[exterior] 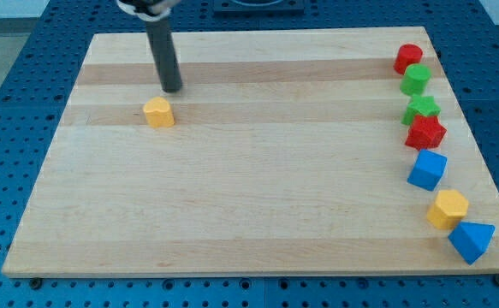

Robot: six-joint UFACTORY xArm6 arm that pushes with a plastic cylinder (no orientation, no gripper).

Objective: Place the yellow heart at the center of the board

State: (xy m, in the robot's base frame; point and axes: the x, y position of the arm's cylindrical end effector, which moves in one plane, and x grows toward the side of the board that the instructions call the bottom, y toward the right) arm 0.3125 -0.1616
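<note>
1. The yellow heart (pixel 158 112) lies on the wooden board (pixel 232 205), in the part near the view's top left corner, well apart from the middle of the board.
2. My tip (pixel 173 88) stands just above and a little to the right of the heart, near it but not touching it. The rod is almost upright and comes down from the view's top edge. The rod grasps nothing; it ends free on the board.
3. Along the view's right edge, from top to bottom, lie a red block (pixel 408 58), a green block (pixel 416 79), a second green block (pixel 420 109), a red star (pixel 425 132), a blue block (pixel 427 168), a yellow block (pixel 448 209) and a second blue block (pixel 472 240).
</note>
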